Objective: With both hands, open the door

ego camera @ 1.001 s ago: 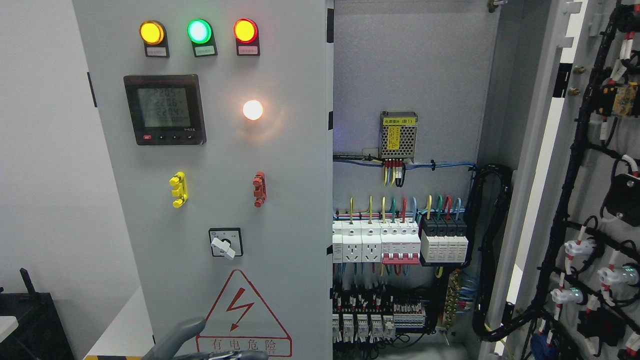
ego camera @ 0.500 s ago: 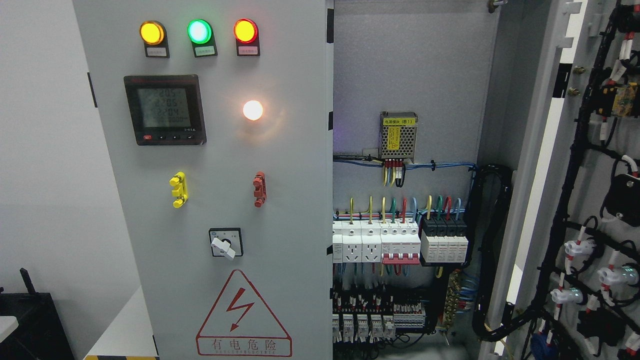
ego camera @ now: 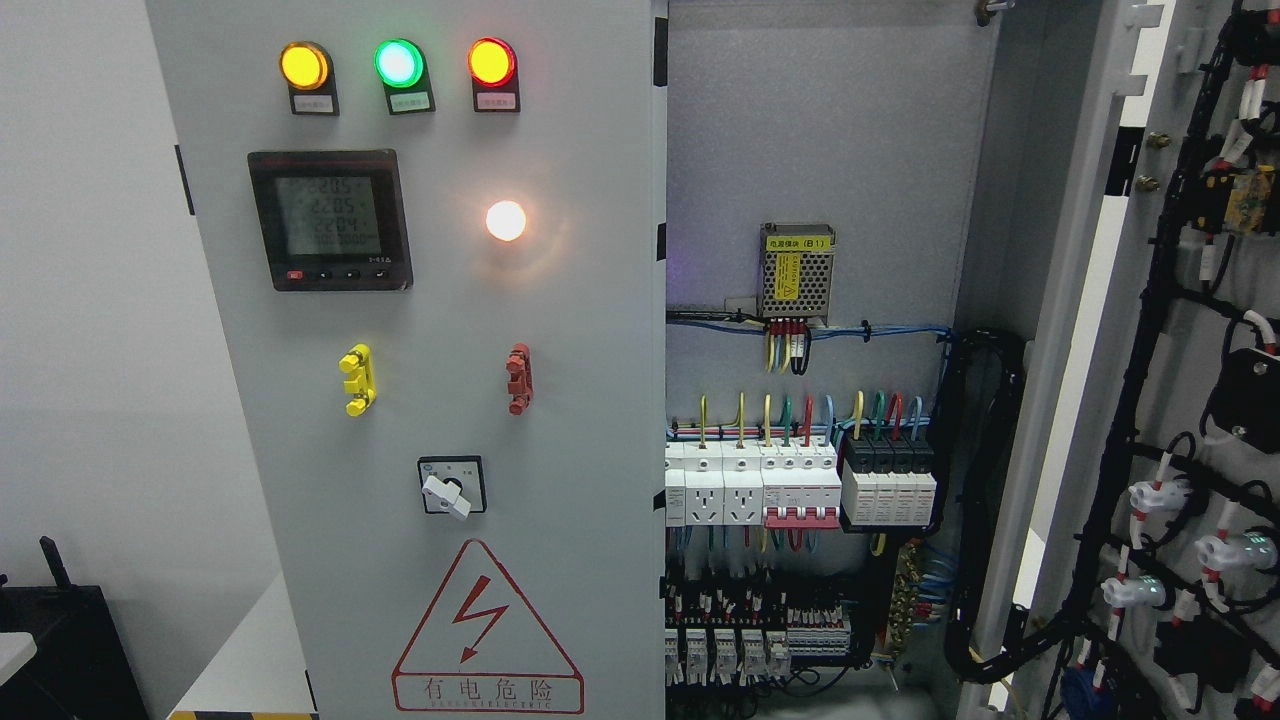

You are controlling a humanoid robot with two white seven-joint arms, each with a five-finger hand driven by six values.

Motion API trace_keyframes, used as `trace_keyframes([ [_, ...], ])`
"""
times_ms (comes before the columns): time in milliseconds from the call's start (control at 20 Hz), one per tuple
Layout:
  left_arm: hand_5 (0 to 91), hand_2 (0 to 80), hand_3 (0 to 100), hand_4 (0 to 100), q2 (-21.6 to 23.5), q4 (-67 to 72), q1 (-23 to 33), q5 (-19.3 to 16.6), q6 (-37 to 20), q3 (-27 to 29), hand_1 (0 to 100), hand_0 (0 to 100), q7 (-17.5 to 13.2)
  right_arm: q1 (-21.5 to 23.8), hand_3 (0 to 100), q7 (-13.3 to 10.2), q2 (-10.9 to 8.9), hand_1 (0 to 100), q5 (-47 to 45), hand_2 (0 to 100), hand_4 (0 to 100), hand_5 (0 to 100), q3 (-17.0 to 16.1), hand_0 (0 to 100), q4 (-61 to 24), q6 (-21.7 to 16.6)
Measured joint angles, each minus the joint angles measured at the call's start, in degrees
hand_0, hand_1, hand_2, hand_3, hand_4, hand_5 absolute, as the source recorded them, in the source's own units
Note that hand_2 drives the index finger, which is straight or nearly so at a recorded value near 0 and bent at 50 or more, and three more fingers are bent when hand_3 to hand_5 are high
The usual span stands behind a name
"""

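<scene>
Change: since a second ago, the grey robot hand seen at the bottom edge, below the warning triangle, has been withdrawn; no hand or arm is shown now, and nothing else has shifted.
Fingers: neither hand is in view, so whether the fingers are apart or together cannot be told.
Right door: the grey metal door leaf with black wiring looms on its inner face [ego camera: 1190,420] is swung wide at the right, edge toward the camera; this half is judged done.
Left door: the grey metal door panel with indicator lamps, a meter and a red warning triangle [ego camera: 450,330] stands flat, apparently closed; opening it is judged to be what is left.
Interior: the grey cabinet back plate with white breakers and coloured wires [ego camera: 810,300] is exposed between the two leaves.
Edges: the left panel's free vertical edge [ego camera: 663,400] lies just beside the exposed breakers.
Room: bare wall is seen left of the cabinet, with a dark object [ego camera: 60,650] low in that corner.
</scene>
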Motion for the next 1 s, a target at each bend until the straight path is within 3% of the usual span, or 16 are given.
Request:
trace_keyframes([
  [250, 0.0, 0.0, 0, 3, 0.2, 2.7, 6.0, -0.7, -2.5, -0.1, 0, 0, 0.5, 0.0, 0, 0.0, 0.0, 0, 0.0, 0, 0, 0, 0.0, 11, 0.0, 0.0],
  [1001, 0.0, 0.0, 0, 3, -3.5, 14.4, 30.3, -2.3, -17.6, 0.1, 0, 0, 1.0, 0.0, 0, 0.0, 0.01, 0, 0.0, 0, 0, 0, 0.0, 11, 0.0, 0.0],
])
